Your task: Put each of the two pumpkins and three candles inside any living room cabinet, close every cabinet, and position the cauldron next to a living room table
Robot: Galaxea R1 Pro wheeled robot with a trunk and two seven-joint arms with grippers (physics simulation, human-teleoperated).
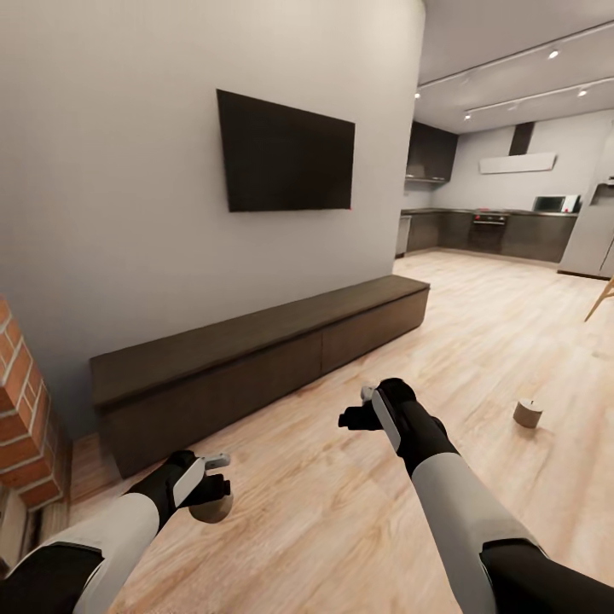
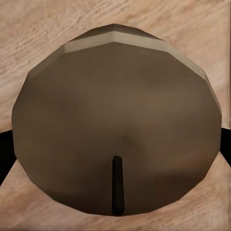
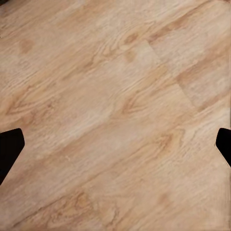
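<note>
The left end effector [image 1: 207,488] is hanging low over the wooden floor [image 1: 358,520] near the front of the long dark cabinet [image 1: 256,358], and a candle [image 1: 211,509] is sitting directly beneath it — tan, stubby, just at the fingertips. In the left wrist view that candle [image 2: 115,125] is looming very close, its dark wick pointing toward the camera, with a black fingertip [image 2: 5,149] showing at each side edge of it; whether the fingers are actually pressing on it I cannot tell. The right end effector [image 1: 368,411] is hovering over bare floor [image 3: 115,115] with its fingers [image 3: 8,147] spread wide apart and nothing between them. A second candle [image 1: 528,413] is standing upright on the floor well off to the right of the right arm — apart from both end effectors. The cabinet's front panels are sitting flush and shut below the wall-mounted television [image 1: 286,153].
</note>
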